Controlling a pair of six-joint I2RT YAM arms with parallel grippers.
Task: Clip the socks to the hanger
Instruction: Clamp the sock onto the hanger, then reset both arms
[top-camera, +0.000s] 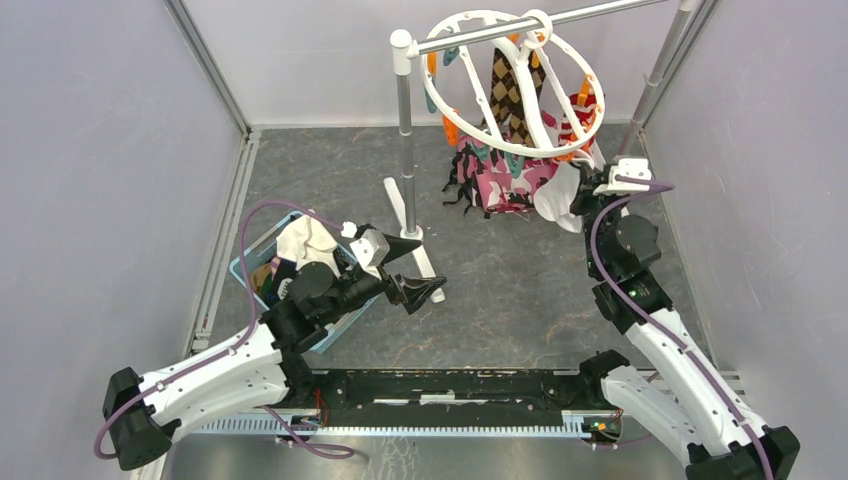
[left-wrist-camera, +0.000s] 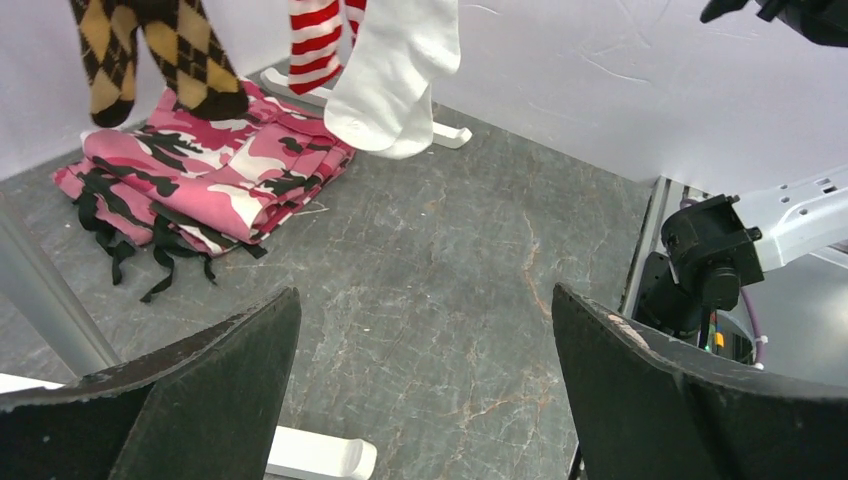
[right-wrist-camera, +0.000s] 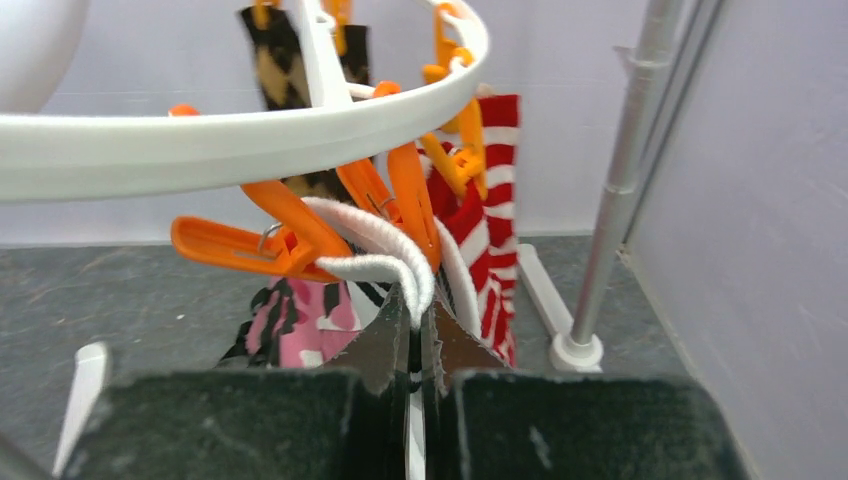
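White ribbed sock (right-wrist-camera: 375, 262) is pinched in the right hand (right-wrist-camera: 415, 330); the left hand (left-wrist-camera: 424, 295) stands wide.

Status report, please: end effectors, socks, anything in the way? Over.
Left end effector open, empty. Right end effector shut on white sock, at orange clothespin under hanger rim. Nothing seen in the way.

Bench (top-camera: 500, 300) is surfaced in grey marbled sheet. A silver rail stand (top-camera: 405, 120) with white-capped poles is set at the far side. Plain pale walls (top-camera: 100, 150) are noted behind and beside the stand, edged by aluminium struts (top-camera: 207, 65). Lighting is even.
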